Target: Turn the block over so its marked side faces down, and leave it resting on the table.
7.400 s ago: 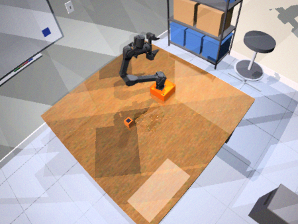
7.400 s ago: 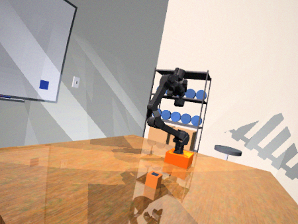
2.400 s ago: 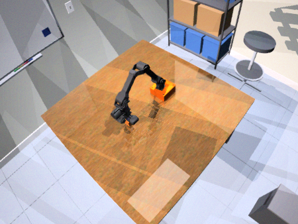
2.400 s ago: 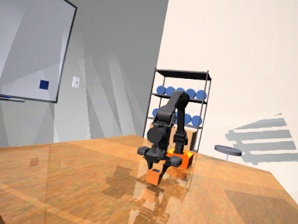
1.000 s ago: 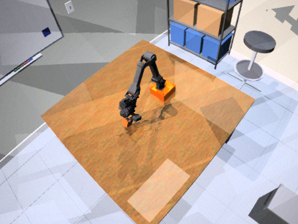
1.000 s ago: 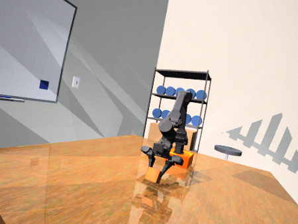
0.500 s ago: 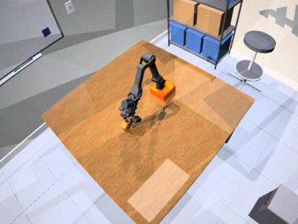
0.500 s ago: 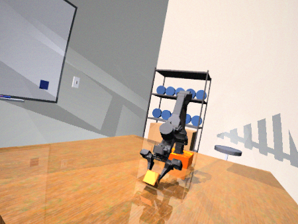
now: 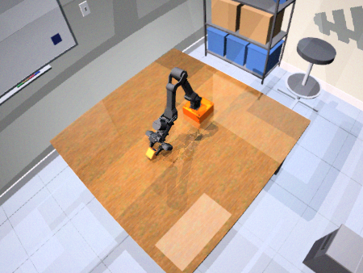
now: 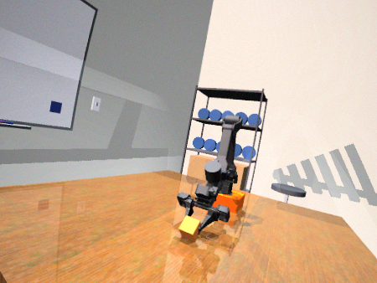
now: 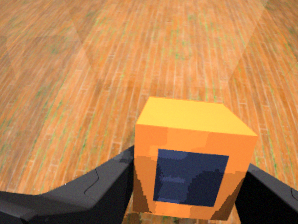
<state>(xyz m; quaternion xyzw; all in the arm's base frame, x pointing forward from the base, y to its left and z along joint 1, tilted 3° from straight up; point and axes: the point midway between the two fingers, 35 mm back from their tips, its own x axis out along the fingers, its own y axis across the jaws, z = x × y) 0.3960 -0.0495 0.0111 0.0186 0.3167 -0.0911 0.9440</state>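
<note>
The orange block is between the fingers of my gripper, which is shut on it. The block's marked side, a dark blue square, faces the wrist camera, back toward the gripper. Neither the top nor the exterior view shows the mark. The block is tilted, with a brightly lit yellow-orange face turned upward. It hangs low over the wooden table; the top and exterior views do not clearly show whether a lower edge touches the table.
An orange box is at the arm's base, behind the gripper. A pale rectangle lies toward the table's near edge in the top view. A shelf rack and a stool stand beyond the table.
</note>
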